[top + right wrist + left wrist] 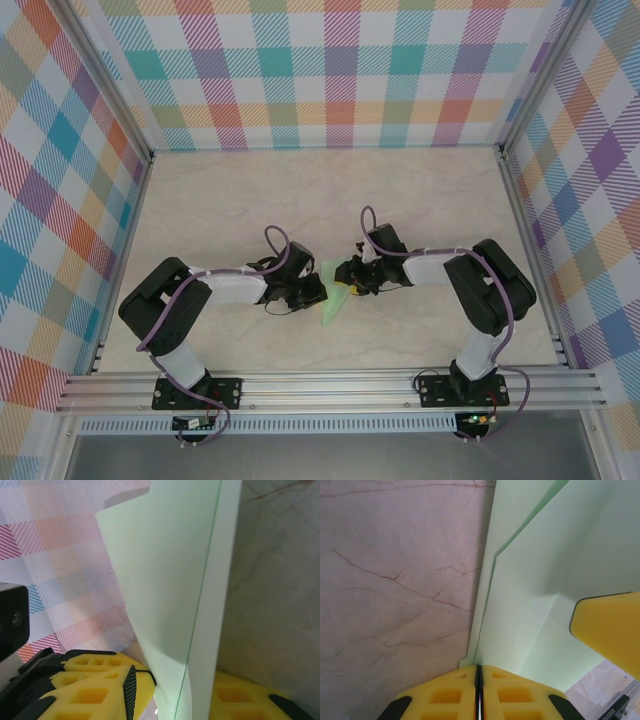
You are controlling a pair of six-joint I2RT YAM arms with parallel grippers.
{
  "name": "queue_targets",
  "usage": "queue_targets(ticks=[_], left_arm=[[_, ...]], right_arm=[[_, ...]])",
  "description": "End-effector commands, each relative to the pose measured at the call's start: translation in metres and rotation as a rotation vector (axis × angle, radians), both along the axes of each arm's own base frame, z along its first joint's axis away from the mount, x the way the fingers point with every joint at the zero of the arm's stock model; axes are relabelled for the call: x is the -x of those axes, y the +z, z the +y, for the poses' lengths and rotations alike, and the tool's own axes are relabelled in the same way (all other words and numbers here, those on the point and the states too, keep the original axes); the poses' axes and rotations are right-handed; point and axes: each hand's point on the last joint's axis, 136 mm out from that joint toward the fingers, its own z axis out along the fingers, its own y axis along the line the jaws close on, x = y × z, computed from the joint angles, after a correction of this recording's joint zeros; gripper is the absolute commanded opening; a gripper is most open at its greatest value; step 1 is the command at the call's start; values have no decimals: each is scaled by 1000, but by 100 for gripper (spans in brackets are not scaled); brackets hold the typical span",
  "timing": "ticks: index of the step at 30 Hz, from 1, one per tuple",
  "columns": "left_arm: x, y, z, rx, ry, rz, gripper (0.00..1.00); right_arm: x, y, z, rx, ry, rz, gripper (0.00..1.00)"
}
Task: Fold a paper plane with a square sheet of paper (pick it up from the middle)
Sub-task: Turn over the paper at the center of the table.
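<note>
One square sheet of paper (334, 303): thin, pale mint-green, creased into overlapping layers, at frame centre above one marbled bench (250, 200). My left jaws, two yellow foam pads (445, 695), are pressed together on its folded edge. My right jaws stand narrowly apart with the sheet between them; whether they grip it I cannot tell.

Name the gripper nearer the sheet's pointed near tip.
Left, narrowly. The left gripper pinches the square sheet of paper at its left edge, close to that tip; the right gripper straddles its right edge, slightly farther off.
</note>
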Motion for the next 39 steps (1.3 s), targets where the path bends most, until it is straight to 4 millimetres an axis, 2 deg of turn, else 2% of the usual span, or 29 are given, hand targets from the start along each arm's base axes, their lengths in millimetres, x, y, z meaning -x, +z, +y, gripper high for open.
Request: queue_targets(ticks=[1, 7, 12, 15, 19, 21, 24, 29, 32, 34, 36, 39], left_arm=[[-3, -5, 18, -48, 52, -3, 11], [-6, 3, 14, -26, 50, -18, 12], [-5, 8, 13, -8, 47, -29, 14], [-7, 19, 14, 6, 52, -55, 15], [-7, 37, 24, -17, 66, -108, 16], [-7, 46, 34, -47, 84, -137, 19], [-5, 58, 52, -94, 122, -176, 21], [-3, 74, 79, -138, 210, -242, 27], [3, 72, 96, -193, 250, -238, 28], [3, 72, 105, -214, 280, -247, 29], [4, 73, 112, -229, 307, -255, 29], [5, 75, 119, -243, 331, -264, 30]], right_arm=[[-6, 6, 12, -32, 43, -42, 32], [-10, 3, 17, -39, 53, -49, 25], [-11, 4, 18, -27, 65, -59, 14], [-11, 8, 15, -2, 78, -78, 9], [-12, 26, 4, 75, 105, -143, 6], [-11, 34, -9, 161, 118, -181, 6], [-10, 44, -40, 350, 129, -233, 7], [-10, 60, -112, 820, 117, -267, 8], [-10, 71, -146, 1122, 112, -239, 8], [-10, 71, -150, 1225, 126, -220, 8], [-10, 62, -141, 1252, 145, -195, 7], [-9, 44, -117, 1294, 200, -165, 8]])
